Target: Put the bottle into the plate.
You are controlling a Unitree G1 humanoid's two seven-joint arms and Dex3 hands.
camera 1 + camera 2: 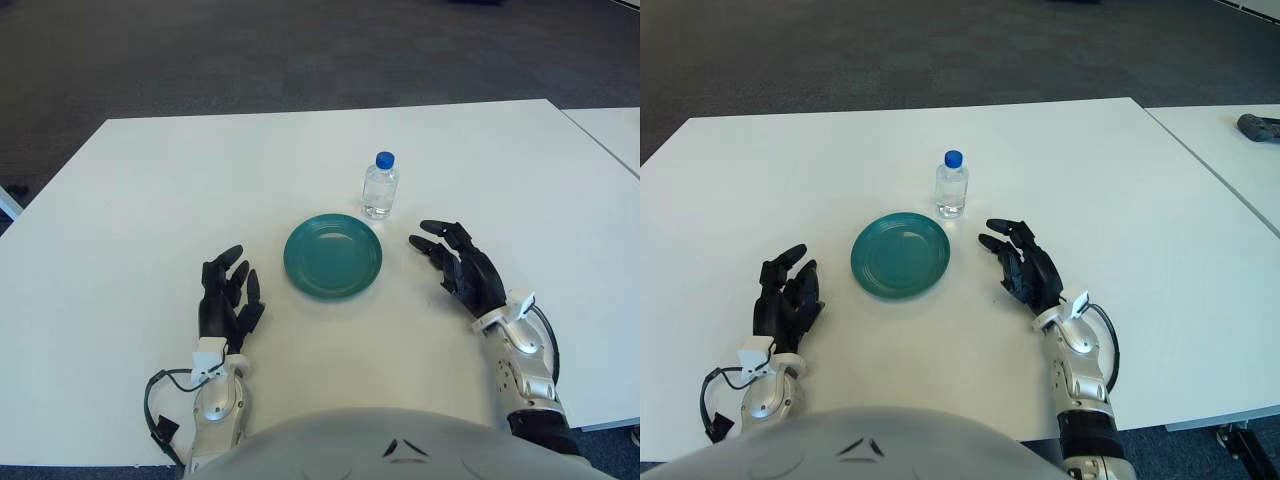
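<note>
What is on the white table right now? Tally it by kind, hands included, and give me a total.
Bottle: 1, clear with a blue cap, upright beyond the plate.
Plate: 1, teal, nothing on it.
Robot hands: 2, left hand left of the plate, right hand right of it, both open, holding nothing.
Total: 4

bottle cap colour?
Blue cap on the clear bottle, which stands behind the teal plate; clearest in the left eye view.

White table (150, 200), second table (1210, 150) alongside, dark object (1260, 127), grey carpet (250, 50)
</note>
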